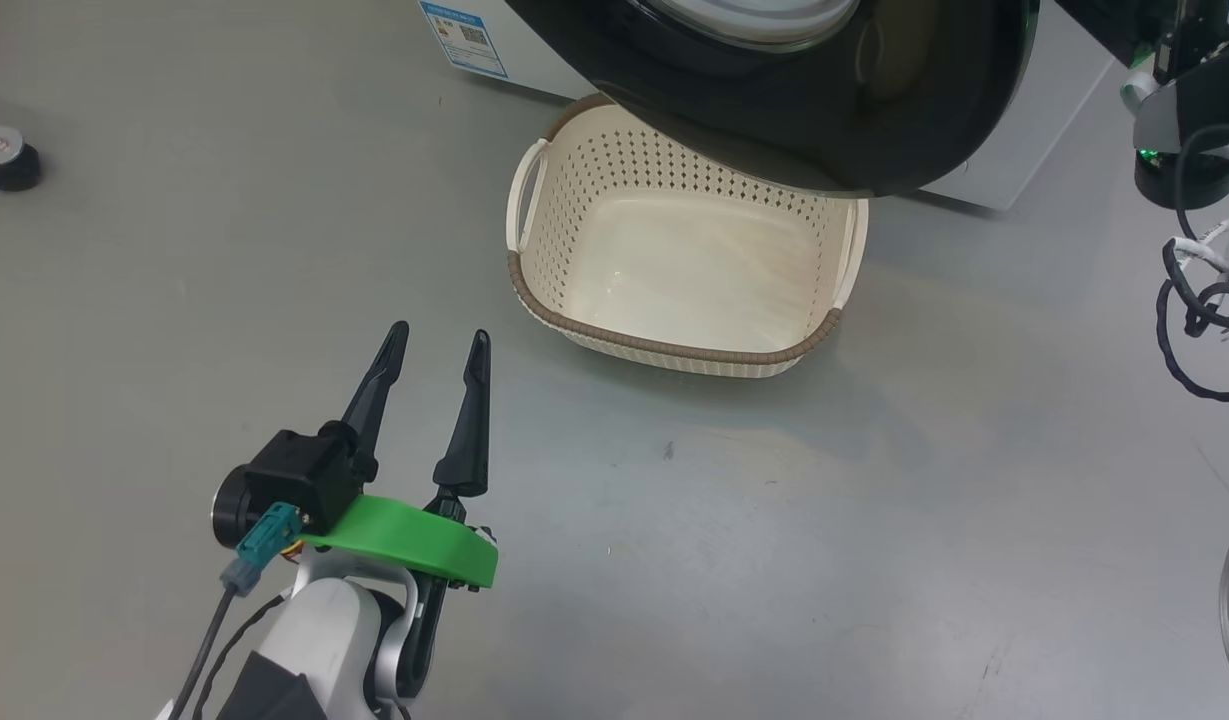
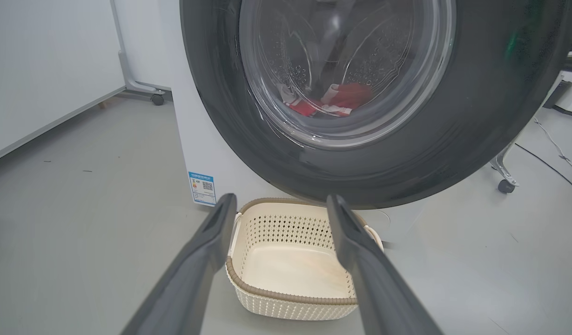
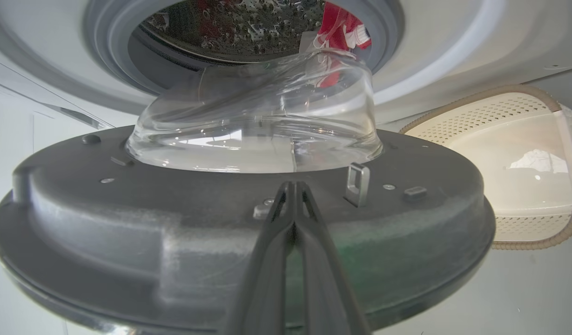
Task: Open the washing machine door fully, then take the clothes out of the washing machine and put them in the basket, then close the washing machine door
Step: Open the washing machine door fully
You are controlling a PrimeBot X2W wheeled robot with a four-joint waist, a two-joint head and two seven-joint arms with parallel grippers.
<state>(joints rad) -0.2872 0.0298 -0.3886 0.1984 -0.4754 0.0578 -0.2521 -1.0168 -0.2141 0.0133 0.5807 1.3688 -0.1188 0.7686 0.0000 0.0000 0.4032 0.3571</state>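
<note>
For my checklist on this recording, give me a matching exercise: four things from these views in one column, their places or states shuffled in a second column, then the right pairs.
Things
1. cream perforated plastic basket with brown rim
2. bright red garments with white trim
3. left tool with two long dark fingers
4. right tool with two long dark fingers

Places or states
A. fingers pressed together
B. on the grey floor, nothing inside
C. fingers spread wide, holding nothing
D. in the steel drum

Pairs: 1-B, 2-D, 3-C, 4-A
</note>
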